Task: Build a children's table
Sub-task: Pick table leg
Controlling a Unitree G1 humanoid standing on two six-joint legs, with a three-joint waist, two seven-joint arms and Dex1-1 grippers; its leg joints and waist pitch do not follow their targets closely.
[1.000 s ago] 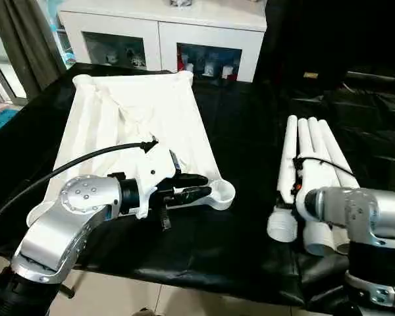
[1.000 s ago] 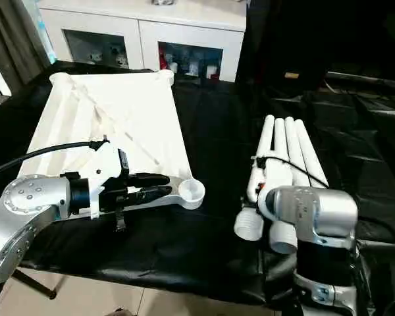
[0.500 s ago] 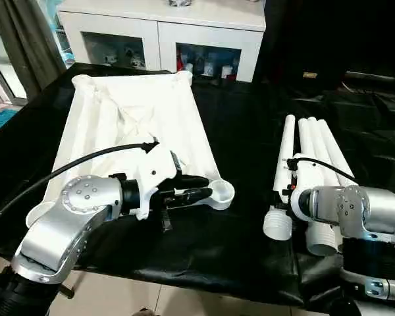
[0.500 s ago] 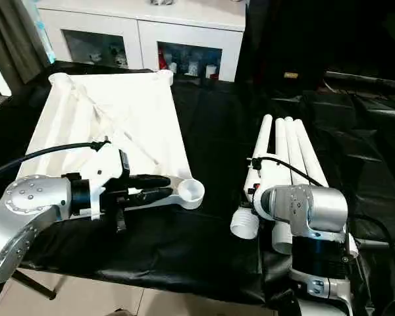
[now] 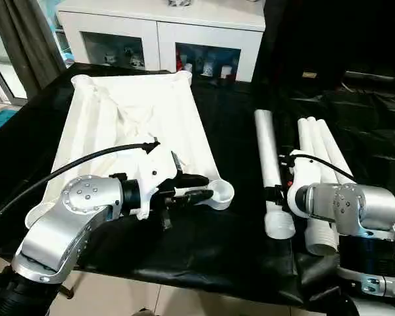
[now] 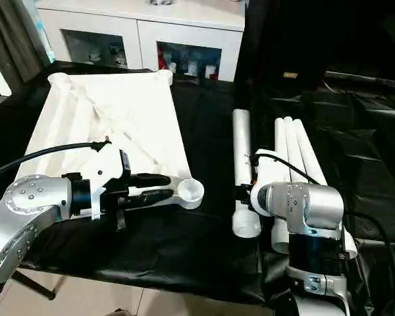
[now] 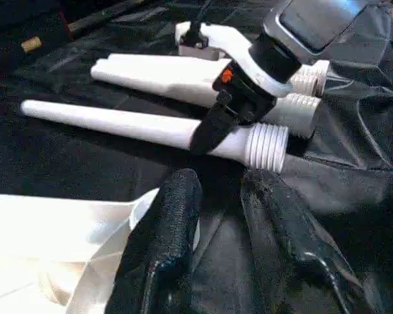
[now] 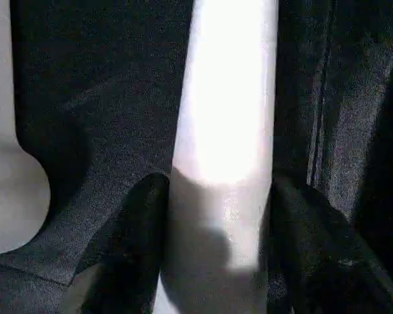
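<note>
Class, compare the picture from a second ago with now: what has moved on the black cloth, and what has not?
One leg has been drawn out of the bundle toward the tabletop; the right tool now straddles it. The other three legs, the tabletop and the left tool at its corner socket stayed put.

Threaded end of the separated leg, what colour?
White, same as the rest of the long white cylindrical plastic leg; its ribbed threads show best in the left wrist view.

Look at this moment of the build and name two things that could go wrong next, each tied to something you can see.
1. The right pincer straddles the long white plastic leg close to its threaded end, so the far end may droop or swing when lifted.
2. The left pincer sits at the round corner socket of the white ribbed tabletop; a loose hold could let the tabletop slide on the black cloth.
</note>
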